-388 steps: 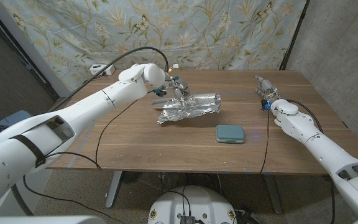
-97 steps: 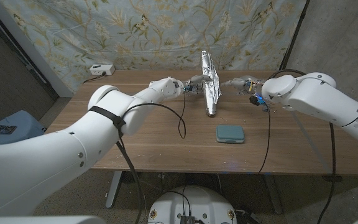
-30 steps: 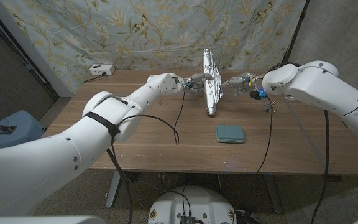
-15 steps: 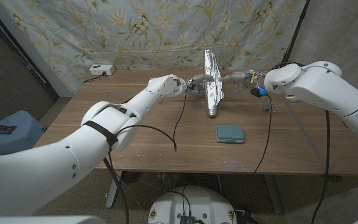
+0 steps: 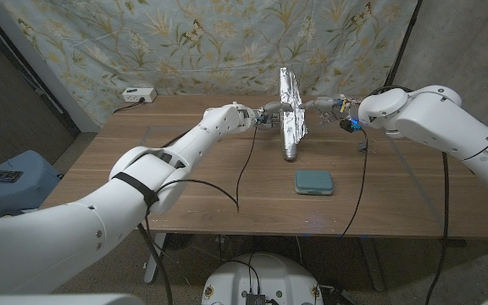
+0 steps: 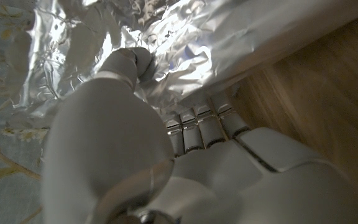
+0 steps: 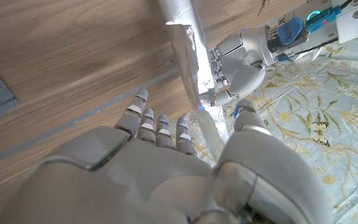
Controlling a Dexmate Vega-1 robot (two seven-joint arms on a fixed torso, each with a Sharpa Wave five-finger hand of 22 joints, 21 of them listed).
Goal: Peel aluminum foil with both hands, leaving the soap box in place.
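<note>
A crumpled aluminium foil sheet (image 5: 291, 106) stands upright at the back middle of the table, its rolled lower end (image 5: 289, 153) held above the wood. My left hand (image 5: 268, 114) grips the foil from its left side; in the left wrist view its fingers (image 6: 201, 124) curl into the foil (image 6: 166, 37). From the other side my right hand (image 5: 315, 106) reaches the foil. In the right wrist view that hand (image 7: 160, 162) is spread, with the foil's edge (image 7: 188, 56) running between thumb and fingers. The teal soap box (image 5: 313, 182) lies flat, nearer me, apart from the foil.
A white power strip (image 5: 136, 93) sits at the table's back left corner. Black cables (image 5: 246, 161) hang from both arms over the wood. A floral curtain (image 5: 185, 42) closes off the back.
Over the last second my right hand has stayed almost still, its fingers already at the foil. My left hand has kept the foil upright. Much earlier, my left hand held the foil sideways over the table.
</note>
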